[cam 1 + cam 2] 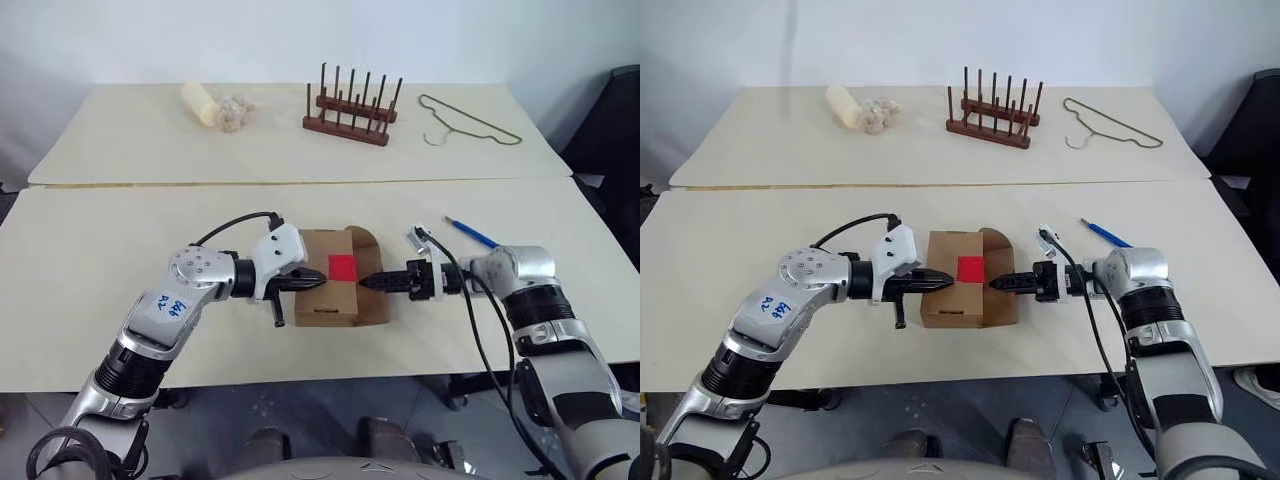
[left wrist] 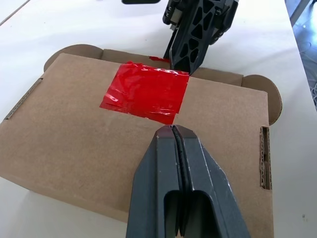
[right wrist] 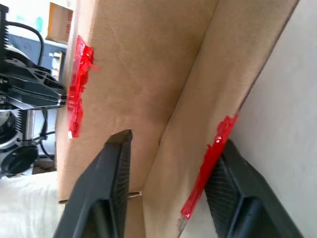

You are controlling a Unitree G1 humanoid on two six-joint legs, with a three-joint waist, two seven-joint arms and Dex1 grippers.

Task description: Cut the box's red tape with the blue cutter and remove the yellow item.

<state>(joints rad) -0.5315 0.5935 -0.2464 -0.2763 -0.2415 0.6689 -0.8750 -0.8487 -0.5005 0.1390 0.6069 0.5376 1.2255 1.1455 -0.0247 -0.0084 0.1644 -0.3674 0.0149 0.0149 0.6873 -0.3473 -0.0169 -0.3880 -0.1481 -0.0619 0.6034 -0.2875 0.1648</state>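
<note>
The brown box (image 1: 322,305) lies mid-table with the red tape (image 1: 343,267) on its top panel. My left gripper (image 1: 318,283) is shut, and its tip rests on the box top just short of the tape (image 2: 146,91). From the other side my right gripper (image 1: 368,283) reaches the box's raised end flap (image 1: 365,245). Its jaws are open and straddle that flap (image 3: 198,84); one finger touches a red tape strip (image 3: 210,158) on it, while the other stands a little off. The blue cutter (image 1: 470,232) lies on the table behind the right arm. The yellow item is out of view.
At the table's far side lie a pale cream roll (image 1: 200,103) beside a crumpled lump (image 1: 236,112), a wooden peg rack (image 1: 350,112) and a wire hanger (image 1: 468,122). A seam joins the two tabletops behind the box.
</note>
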